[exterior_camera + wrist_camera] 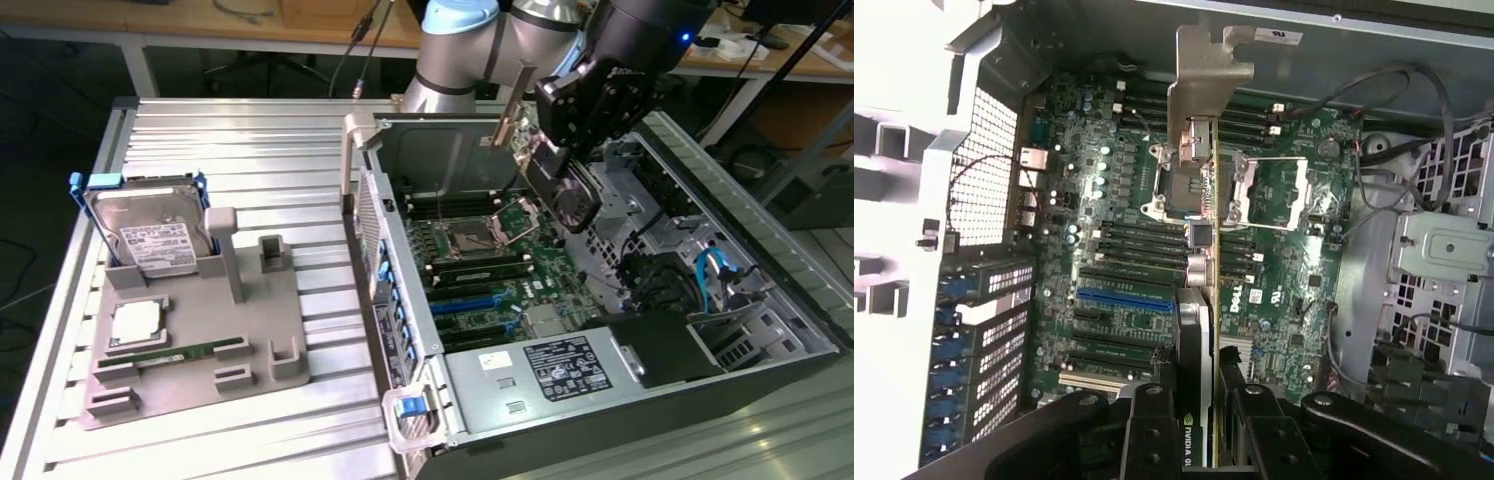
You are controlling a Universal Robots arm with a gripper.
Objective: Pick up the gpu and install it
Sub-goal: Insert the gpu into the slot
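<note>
GPU [567,190] [1194,340], a thin dark circuit card with a round black fan and a silver metal end bracket, hangs on edge in the grip of the black end effector [567,150] [1199,400]. The jaws are partly closed, one finger pressed against each flat face of the card. The bracket [1204,80] sticks out well beyond the fingertips.

Directly under the end effector lies the open grey metal computer case [400,150], with its green motherboard [494,260] [1114,250] exposed. A long blue expansion slot [1124,298] sits on the board well below the card's lower edge. The card does not touch the board.

Well away from the end effector, towards the exterior view's left, a grey plastic holder [200,340] stands on the ribbed aluminium table [240,130]. It carries an upright silver hard drive with a white label [154,235].
</note>
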